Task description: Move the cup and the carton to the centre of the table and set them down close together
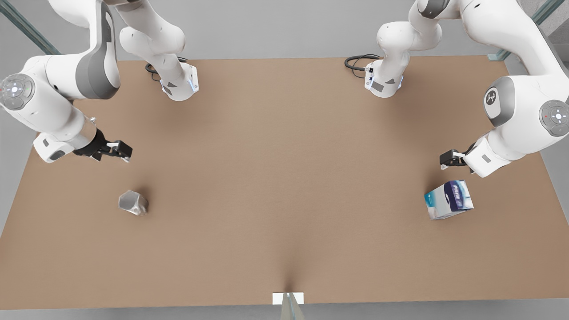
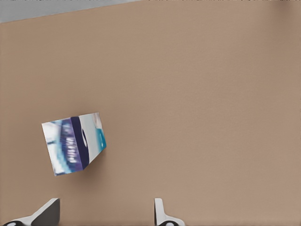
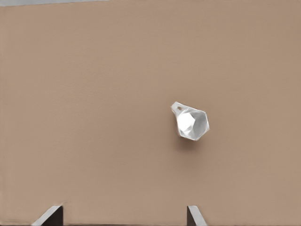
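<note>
Silvery cup (image 1: 133,203) sits far toward the front view's left of my counter (image 1: 284,186), the carton (image 1: 449,200) far right. Right claw (image 1: 121,151) hovers near the cup, left claw (image 1: 446,159) near the carton, both spread, fingertips cut off in the wrist views.

Cup (image 1: 133,202) – shiny faceted metal; carton (image 1: 449,200) – printed card; table (image 1: 284,178) – matt.

left gripper (image 1: 446,160) fingers spread, empty, right gripper (image 1: 122,151) fingers spread, empty, both raised
</note>
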`<control>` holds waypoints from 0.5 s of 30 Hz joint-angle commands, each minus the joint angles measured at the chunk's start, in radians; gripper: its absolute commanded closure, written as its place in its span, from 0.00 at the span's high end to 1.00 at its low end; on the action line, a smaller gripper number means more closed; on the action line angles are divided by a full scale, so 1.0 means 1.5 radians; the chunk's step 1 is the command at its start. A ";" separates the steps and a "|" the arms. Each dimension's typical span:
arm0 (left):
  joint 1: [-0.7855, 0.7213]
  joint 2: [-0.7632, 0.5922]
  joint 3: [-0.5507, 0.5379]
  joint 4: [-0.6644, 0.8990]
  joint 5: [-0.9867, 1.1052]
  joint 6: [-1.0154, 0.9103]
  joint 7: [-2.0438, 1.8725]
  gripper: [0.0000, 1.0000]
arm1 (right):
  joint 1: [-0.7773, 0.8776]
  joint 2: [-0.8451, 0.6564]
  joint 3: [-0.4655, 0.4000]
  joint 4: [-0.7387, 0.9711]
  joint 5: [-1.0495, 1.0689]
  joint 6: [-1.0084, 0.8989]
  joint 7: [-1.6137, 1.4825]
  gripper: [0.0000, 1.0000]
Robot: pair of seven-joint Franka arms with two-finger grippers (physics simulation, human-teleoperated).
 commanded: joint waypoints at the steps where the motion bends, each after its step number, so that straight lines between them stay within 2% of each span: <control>1: -0.001 -0.001 -0.001 0.000 0.000 0.000 0.000 1.00 | -0.025 0.000 -0.001 0.000 0.000 0.001 0.000 1.00; 3: -0.001 0.000 -0.001 0.000 0.000 0.000 0.001 1.00 | -0.024 0.000 0.003 -0.014 0.000 0.025 -0.013 1.00; 8: -0.001 0.003 0.000 -0.013 0.003 0.001 0.000 1.00 | -0.026 -0.005 -0.003 -0.099 0.002 0.139 -0.191 1.00; 10: -0.001 0.003 0.001 -0.018 0.007 0.001 0.000 1.00 | -0.024 0.009 0.003 -0.116 0.003 0.176 -0.218 1.00; 12: -0.001 0.005 0.003 -0.022 0.007 0.003 0.000 1.00 | -0.027 0.058 0.001 -0.111 0.062 0.182 -0.353 1.00; 15: -0.001 0.006 0.003 -0.034 0.010 0.004 -0.001 1.00 | -0.027 0.084 0.027 -0.106 0.064 0.186 -0.424 1.00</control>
